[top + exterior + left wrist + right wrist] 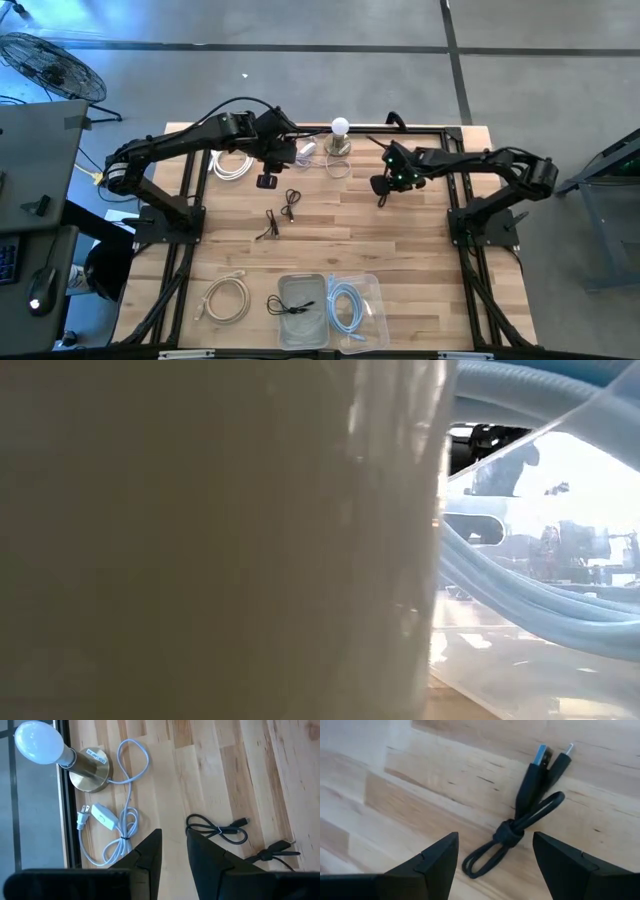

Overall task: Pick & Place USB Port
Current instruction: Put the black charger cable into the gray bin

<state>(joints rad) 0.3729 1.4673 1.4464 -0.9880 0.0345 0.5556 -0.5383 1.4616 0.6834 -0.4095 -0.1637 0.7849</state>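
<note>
1. step in hand: reach. the right claw [495, 865], fingers wide apart and empty, hangs over a black usb cable [525, 825] on the table [420, 240].
2. next, i judge: drop straight, straddle the knotted middle, close.
3. the left claw [173, 851], narrow gap, empty, waits near the lamp [60, 755].
4. the high view shows the bins [372, 290]; the low view is partly blocked but shows the clear bin up close.
</note>
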